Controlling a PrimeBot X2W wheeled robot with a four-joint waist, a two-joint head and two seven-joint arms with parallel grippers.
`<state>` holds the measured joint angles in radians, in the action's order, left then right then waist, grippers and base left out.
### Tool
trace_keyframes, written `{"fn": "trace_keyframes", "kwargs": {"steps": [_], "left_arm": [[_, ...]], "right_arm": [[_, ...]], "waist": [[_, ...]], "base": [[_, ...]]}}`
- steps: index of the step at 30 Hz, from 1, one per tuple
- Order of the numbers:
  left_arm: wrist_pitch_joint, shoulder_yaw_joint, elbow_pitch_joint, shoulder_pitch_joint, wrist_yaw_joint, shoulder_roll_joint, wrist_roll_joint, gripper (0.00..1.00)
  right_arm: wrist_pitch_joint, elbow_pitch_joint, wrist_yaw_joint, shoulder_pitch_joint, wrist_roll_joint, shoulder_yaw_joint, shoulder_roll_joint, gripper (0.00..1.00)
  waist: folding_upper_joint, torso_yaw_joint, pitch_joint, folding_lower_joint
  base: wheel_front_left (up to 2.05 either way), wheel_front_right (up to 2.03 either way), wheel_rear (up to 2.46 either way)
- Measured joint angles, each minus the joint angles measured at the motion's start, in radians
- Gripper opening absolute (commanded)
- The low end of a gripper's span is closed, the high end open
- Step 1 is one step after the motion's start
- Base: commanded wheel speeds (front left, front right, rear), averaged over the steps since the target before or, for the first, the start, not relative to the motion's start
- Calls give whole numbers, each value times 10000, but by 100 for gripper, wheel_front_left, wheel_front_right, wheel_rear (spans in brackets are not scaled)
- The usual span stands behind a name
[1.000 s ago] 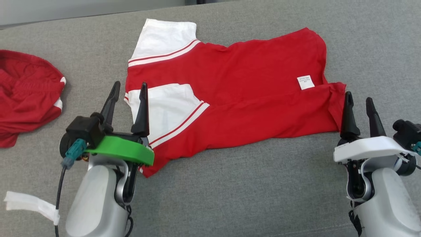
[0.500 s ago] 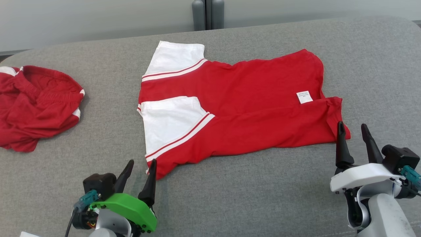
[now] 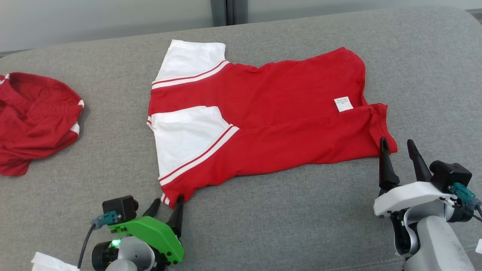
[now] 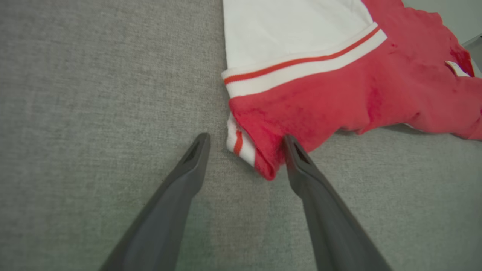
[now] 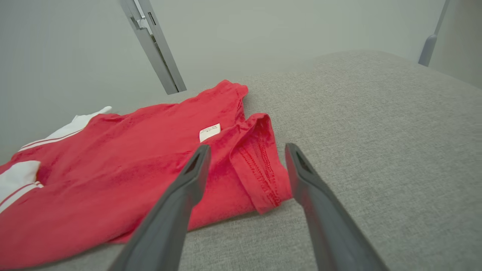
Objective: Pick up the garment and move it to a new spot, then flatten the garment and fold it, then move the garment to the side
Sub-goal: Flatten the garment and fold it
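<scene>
Two pincers sit at the shirt's near edge, both spread wide and holding nothing. Well to the left of the left pincer [image 3: 168, 199] lies a second red heap [image 3: 34, 120], apart from everything else. The shirt [image 3: 271, 113] lies on the grey cushion [image 3: 282, 218], reaching from just ahead of the left pincer to just ahead of the right pincer [image 3: 396, 141]. Its sleeve-end corner pokes between the left jaws and seems to touch the right-hand finger. The turned-back hem corner sits between the right jaws. The likely trouble is an uneven pinch. Each corner is doubled cloth, so a shallow closing could catch the top layer alone, which would let the rest sag or drag and undo the flattening. If one side lifted early, the shirt would also skew. The shirt's long axis runs side to side from one pincer to the other. The white sleeves point toward the left pincer. The hem and the small white label [image 3: 343, 104] point toward the right one.
</scene>
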<state>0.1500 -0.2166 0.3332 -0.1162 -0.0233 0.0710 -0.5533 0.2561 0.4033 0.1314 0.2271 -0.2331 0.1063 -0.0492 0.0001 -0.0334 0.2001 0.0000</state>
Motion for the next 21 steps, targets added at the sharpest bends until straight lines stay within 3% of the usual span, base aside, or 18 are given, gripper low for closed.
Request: {"fn": "trace_keyframes", "kwargs": {"steps": [1, 2, 3, 11, 15, 20, 21], "left_arm": [[2, -25, 6, -26, 0, -12, -8, 39], [0, -40, 8, -45, 0, -21, -27, 29], [-6, -61, 12, -81, 0, -33, -69, 0], [-387, -155, -213, -190, -27, -98, -84, 0], [-550, -151, -462, -235, -21, -84, -79, 0], [-642, -167, -732, -232, 0, -81, -79, 0], [-677, -165, -757, -231, 6, -79, -79, 0]], "right_arm": [[-42, 96, 0, 60, 48, 65, -2, 100], [-100, 213, 0, 108, 125, 132, -2, 100], [-184, 357, 0, 173, 213, 196, 0, 100], [-755, 1737, 0, 979, 1058, 506, -2, 100], [-995, 2504, 0, 1337, 1956, 1162, 0, 100], [-1243, 3375, 0, 1736, 1885, 1289, 2, 98], [-1239, 3469, 0, 1811, 1829, 1250, 0, 49]], "waist": [[0, -15, 34, 0], [0, -23, 62, 0], [0, -23, 86, 0], [0, 150, 163, 0], [0, 313, 190, 0], [0, 493, 201, 0], [0, 509, 199, 0]], "base": [[0, 0, 0], [0, 0, 0], [0, 0, 0], [0, 0, 0], [0, 0, 0], [0, 0, 0], [0, 0, 0]]}}
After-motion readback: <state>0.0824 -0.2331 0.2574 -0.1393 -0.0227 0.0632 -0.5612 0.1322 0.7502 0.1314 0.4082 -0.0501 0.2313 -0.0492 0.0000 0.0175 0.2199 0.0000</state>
